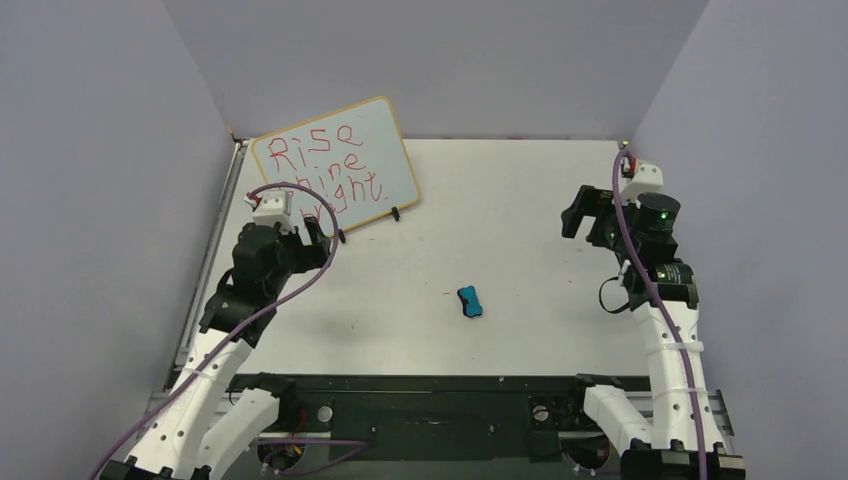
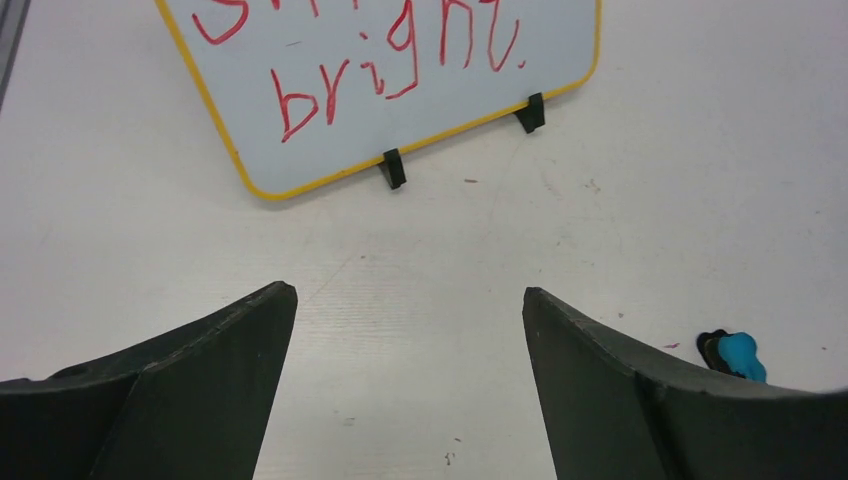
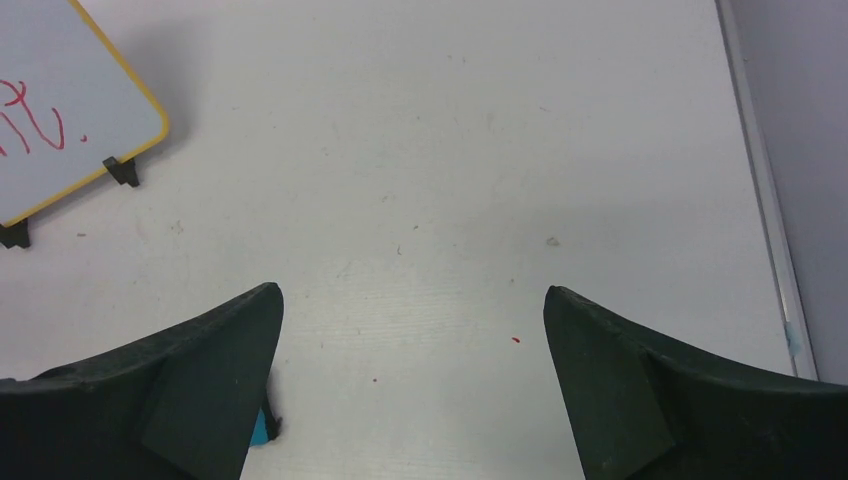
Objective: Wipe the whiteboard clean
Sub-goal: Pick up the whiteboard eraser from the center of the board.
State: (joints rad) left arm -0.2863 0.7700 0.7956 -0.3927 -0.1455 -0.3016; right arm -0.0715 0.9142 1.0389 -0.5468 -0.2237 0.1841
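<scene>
The whiteboard (image 1: 335, 165) stands on two small black feet at the back left, its yellow-framed white face covered in red handwriting; the left wrist view shows its lower part (image 2: 400, 80) and the right wrist view its corner (image 3: 70, 120). A small blue eraser (image 1: 470, 301) lies flat mid-table, and it shows at the edge of both wrist views, the eraser (image 2: 740, 355) by the left gripper's right finger and the eraser (image 3: 262, 428) behind the right gripper's left finger. My left gripper (image 1: 318, 238) hovers open just in front of the board. My right gripper (image 1: 588, 216) is open at the far right, empty.
Grey walls enclose the table on three sides. A metal rail (image 1: 215, 240) runs along the left edge and another rail (image 3: 765, 190) along the right edge. The black base bar (image 1: 430, 400) spans the near edge between the arm mounts.
</scene>
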